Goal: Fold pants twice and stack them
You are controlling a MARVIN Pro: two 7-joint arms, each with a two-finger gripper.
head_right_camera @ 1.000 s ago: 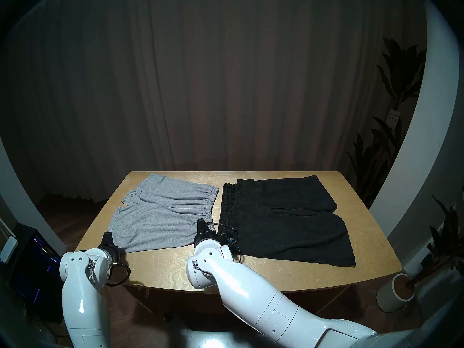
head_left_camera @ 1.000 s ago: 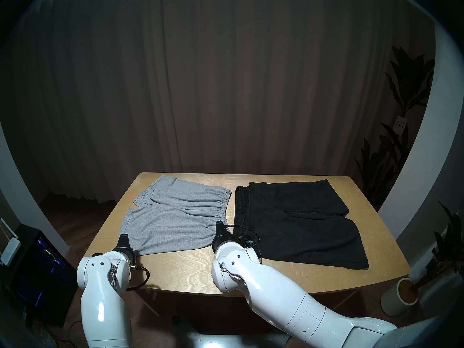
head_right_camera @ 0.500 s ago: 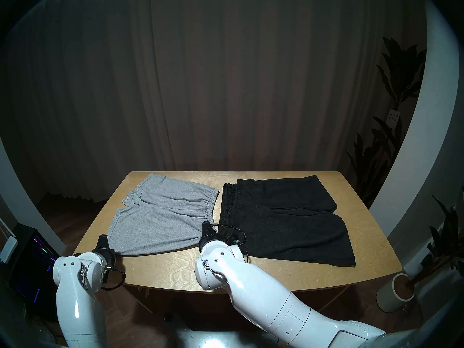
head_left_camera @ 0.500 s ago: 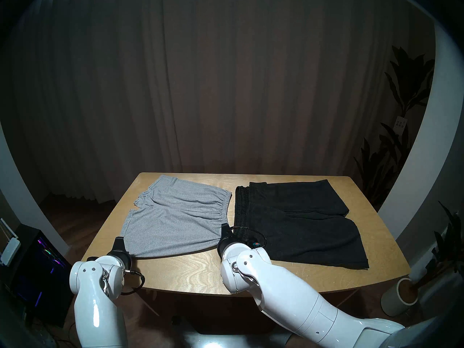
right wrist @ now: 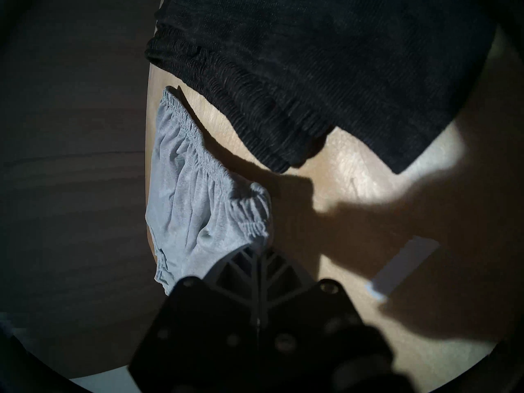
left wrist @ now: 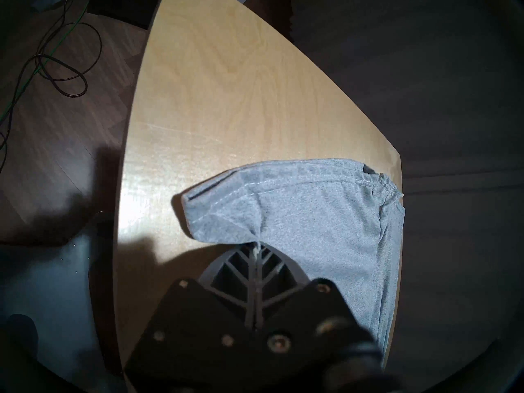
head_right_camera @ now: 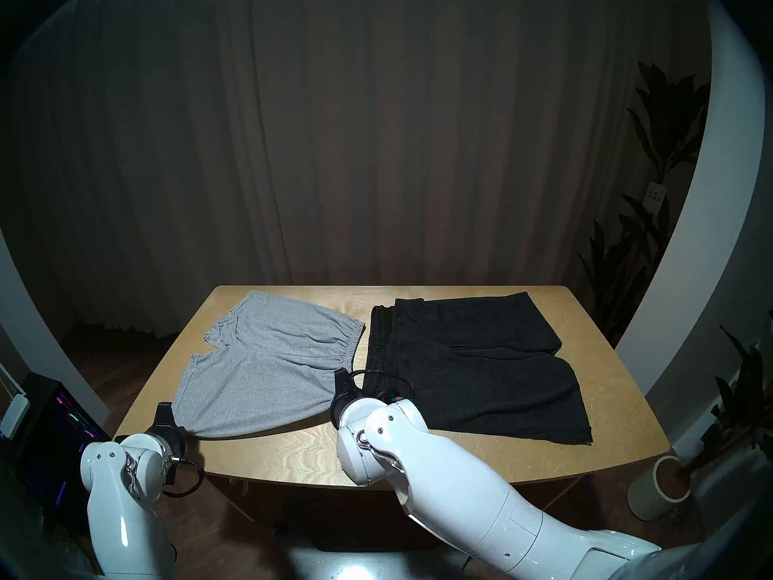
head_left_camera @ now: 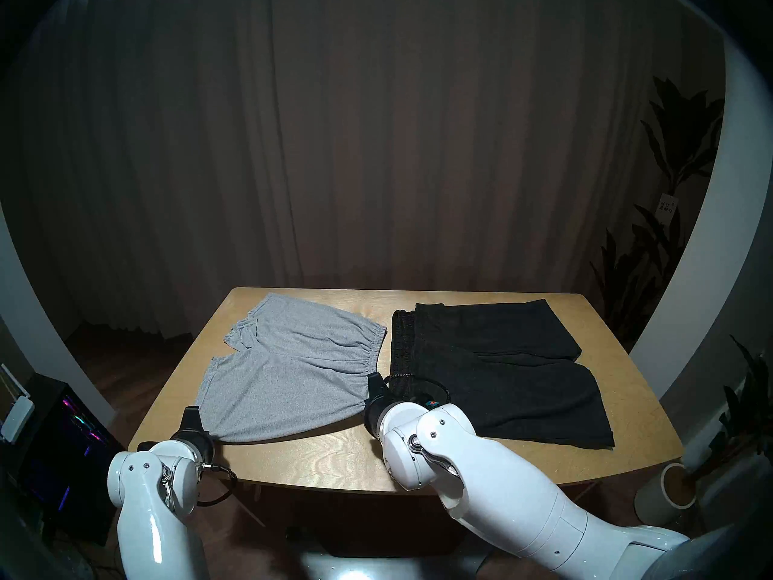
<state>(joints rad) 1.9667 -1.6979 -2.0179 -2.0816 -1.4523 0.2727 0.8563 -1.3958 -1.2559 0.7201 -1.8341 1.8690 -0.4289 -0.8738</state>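
Light grey shorts (head_left_camera: 293,370) lie flat on the left half of the wooden table (head_left_camera: 334,453), waistband toward the middle. Black shorts (head_left_camera: 493,378) lie spread on the right half, waistband facing the grey pair. My left gripper (head_left_camera: 192,416) is shut on the near leg-hem corner of the grey shorts (left wrist: 312,228), as the left gripper (left wrist: 256,246) shows close up. My right gripper (head_left_camera: 374,382) is shut on the near waistband corner of the grey shorts (right wrist: 198,202), beside the black shorts (right wrist: 312,72). The near edge of the grey fabric is stretched between both grippers.
A computer tower (head_left_camera: 62,441) with coloured lights stands on the floor at the left. A white plant pot (head_left_camera: 669,491) and dark plants stand at the right. Curtains hang behind the table. Cables (left wrist: 65,72) lie on the floor off the table's left side.
Both grippers, still shut on the grey shorts, moved apart: the left went left and nearer, the right slightly right. The near edge of the grey shorts is pulled tauter and closer.
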